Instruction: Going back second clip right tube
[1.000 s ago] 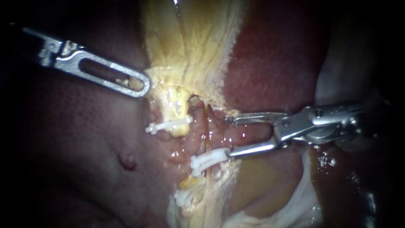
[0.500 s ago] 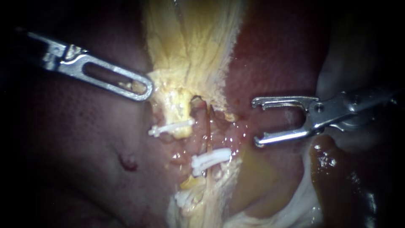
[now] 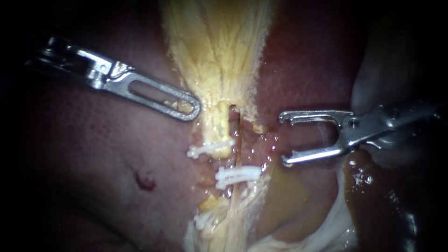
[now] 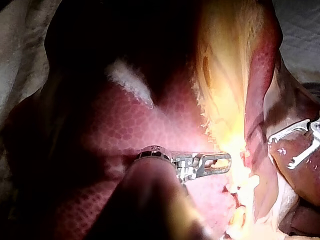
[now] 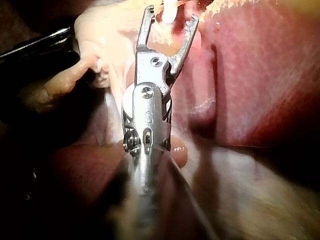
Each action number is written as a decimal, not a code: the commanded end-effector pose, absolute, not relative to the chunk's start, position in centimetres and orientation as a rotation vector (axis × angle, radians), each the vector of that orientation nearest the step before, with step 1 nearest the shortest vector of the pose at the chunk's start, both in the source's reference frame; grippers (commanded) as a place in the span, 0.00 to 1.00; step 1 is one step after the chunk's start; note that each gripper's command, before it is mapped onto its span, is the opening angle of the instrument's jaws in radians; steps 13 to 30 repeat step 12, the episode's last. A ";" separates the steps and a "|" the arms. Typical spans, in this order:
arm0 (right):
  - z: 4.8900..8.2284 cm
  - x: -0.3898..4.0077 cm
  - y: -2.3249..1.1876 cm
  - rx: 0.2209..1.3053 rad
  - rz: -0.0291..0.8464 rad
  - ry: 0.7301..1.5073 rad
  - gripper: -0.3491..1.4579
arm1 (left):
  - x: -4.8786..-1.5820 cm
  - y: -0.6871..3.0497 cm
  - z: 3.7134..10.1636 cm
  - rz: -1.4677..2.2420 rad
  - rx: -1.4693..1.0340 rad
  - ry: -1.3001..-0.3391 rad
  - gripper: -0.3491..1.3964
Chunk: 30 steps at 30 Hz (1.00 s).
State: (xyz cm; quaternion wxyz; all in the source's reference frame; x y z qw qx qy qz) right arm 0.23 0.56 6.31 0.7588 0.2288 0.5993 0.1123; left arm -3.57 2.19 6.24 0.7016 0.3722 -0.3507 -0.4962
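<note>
My left instrument (image 3: 189, 107) comes in from the left, its slotted jaws shut on the edge of the yellow gallbladder tissue (image 3: 219, 51). Below that, a white clip (image 3: 210, 149) sits across the left tube. A second white clip (image 3: 238, 175) crosses the thin orange right tube (image 3: 236, 142), with another clip (image 3: 207, 219) lower down. My right instrument (image 3: 283, 138) stands open and empty, a little to the right of the tubes. In the left wrist view my left instrument (image 4: 225, 163) meets the yellow tissue. In the right wrist view my right instrument (image 5: 170, 17) is spread, with a clip (image 5: 169, 12) just ahead.
Dark red liver (image 3: 93, 163) lies on both sides of the yellow strip, with a small dark spot (image 3: 145, 181) on its left lobe. Pale membrane (image 3: 326, 228) and a wet, glistening fold (image 3: 368, 186) lie under my right instrument.
My right instrument left the white clip on the right tube and drew back to the right, jaws open. My left instrument moved right and down, carrying the yellow tissue and clips rightward.
</note>
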 end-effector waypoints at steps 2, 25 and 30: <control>6.31 0.23 0.56 0.499 0.244 1.305 0.47 | -3.59 2.20 6.26 -1.105 0.828 -0.781 0.00; 6.30 0.23 0.56 0.498 0.244 1.305 0.47 | -3.59 2.21 6.26 -1.105 0.828 -0.781 0.00; 6.30 0.23 0.56 0.498 0.244 1.305 0.47 | -3.59 2.21 6.26 -1.105 0.828 -0.781 0.00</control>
